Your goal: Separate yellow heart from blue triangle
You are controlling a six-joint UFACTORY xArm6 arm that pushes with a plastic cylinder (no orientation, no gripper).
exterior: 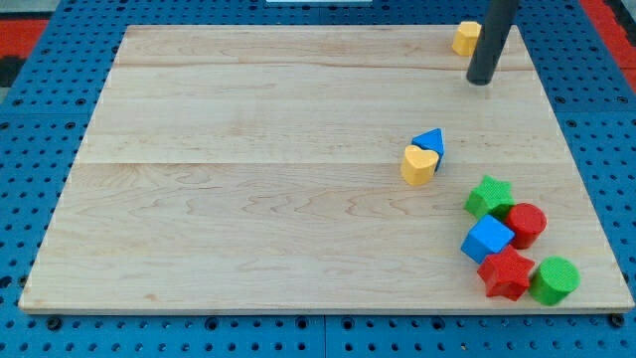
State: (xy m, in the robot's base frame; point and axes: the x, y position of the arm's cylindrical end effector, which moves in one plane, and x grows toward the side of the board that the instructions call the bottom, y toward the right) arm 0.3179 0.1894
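Near the view's top right, my tip (481,82) stands on the counter (248,199) beside a yellow block (465,38); I carry no claw, only this rod. Down and leftward lie the yellow heart (418,165) and blue triangle (429,143), touching, triangle on my side, heart beyond.

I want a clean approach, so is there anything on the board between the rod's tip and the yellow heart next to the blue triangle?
Yes, the blue triangle. My tip is toward the view's top right, and bare wood lies between it and the blue triangle, which touches the yellow heart. The yellow block sits at the tip's left, off that line.
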